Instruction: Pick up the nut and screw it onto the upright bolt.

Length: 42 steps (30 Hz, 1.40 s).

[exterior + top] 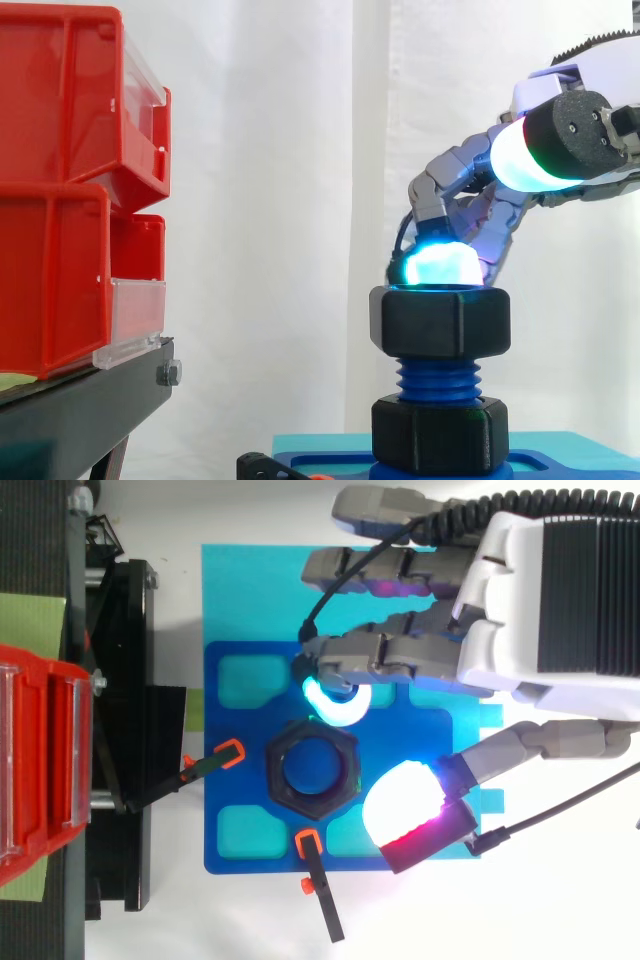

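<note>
A black hex nut [440,322] sits on the top threads of the upright blue bolt [438,378]; from above the nut [284,743] rings the bolt's blue end [312,771]. A second black nut [440,432] sits at the bolt's foot on the blue base plate [228,780]. My hand [520,590] reaches in from the right, above the nut. One cyan-glowing fingertip [440,265] rests on the nut's upper rim at its far side. The thumb pad [522,155] hangs well above and to the right, clear of the nut. The fingers are loosely bent and grip nothing.
Stacked red bins [60,180] stand on a black stand [80,410] to the left. Two black clamps with orange tips [215,763] [315,875] hold the base plate, which lies on a cyan mat [240,590].
</note>
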{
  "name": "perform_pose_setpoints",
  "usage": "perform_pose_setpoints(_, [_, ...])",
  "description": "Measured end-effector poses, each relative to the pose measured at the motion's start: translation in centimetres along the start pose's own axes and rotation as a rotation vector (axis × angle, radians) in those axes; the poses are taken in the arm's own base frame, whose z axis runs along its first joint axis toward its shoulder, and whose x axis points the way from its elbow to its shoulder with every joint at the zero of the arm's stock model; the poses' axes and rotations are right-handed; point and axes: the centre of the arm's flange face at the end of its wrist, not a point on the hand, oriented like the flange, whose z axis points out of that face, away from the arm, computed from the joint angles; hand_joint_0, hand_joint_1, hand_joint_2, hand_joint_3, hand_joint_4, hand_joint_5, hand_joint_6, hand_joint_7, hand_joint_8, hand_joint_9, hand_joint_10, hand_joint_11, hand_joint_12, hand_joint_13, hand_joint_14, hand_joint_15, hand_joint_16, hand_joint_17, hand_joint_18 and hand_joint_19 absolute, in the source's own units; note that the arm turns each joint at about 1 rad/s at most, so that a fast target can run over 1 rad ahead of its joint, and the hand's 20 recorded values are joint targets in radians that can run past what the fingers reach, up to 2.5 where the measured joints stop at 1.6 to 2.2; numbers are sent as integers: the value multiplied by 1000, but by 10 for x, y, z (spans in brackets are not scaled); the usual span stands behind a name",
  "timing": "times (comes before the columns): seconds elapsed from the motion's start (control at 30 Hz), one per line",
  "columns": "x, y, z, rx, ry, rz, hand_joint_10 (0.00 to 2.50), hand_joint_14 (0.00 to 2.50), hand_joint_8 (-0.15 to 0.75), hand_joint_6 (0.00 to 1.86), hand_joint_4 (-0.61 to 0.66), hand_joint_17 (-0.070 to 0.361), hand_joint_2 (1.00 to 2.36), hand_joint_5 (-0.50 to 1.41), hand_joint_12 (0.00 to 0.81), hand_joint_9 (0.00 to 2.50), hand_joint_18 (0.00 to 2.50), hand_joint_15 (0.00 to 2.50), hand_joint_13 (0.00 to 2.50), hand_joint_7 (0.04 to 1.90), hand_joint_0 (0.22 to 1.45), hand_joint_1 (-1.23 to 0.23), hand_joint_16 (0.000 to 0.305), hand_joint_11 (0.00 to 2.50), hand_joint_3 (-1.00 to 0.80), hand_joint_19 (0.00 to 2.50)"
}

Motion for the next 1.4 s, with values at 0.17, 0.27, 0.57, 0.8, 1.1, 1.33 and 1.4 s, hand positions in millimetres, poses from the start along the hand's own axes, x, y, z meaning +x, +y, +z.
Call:
perform_pose_setpoints(0.17, [0,-1,-1,-4,7,-1,0,0,121,503,72,43,1000,104,198,1404,547,0,815,1300,504,-239,19,0,-500,81])
perform_pose_setpoints(0.27, [0,-1,-1,-8,12,-2,0,0,126,501,70,39,1000,109,181,1521,680,0,929,1356,506,-247,17,0,-500,151])
perform_pose_setpoints(0.57, [-4,-1,-2,-12,9,-1,0,0,215,505,222,67,1000,-21,266,1282,446,0,722,993,486,-203,30,0,-500,119])
perform_pose_setpoints(0.8, [-60,-1,-14,-25,-32,-10,0,0,216,503,188,90,1000,-109,319,806,220,0,484,779,465,-204,40,0,-500,132])
perform_pose_setpoints(1.1, [-96,0,-25,-36,5,-51,0,0,197,501,121,101,1000,-167,343,388,0,0,167,589,451,-160,45,0,-500,0])
perform_pose_setpoints(1.33, [-65,5,2,-55,2,-33,0,0,188,500,96,105,1000,-179,343,285,0,0,72,556,450,-125,47,0,-500,0])
perform_pose_setpoints(1.4, [-56,8,11,-64,-12,-24,0,0,185,501,93,106,1000,-181,348,261,0,0,60,556,451,-114,47,0,-500,0])
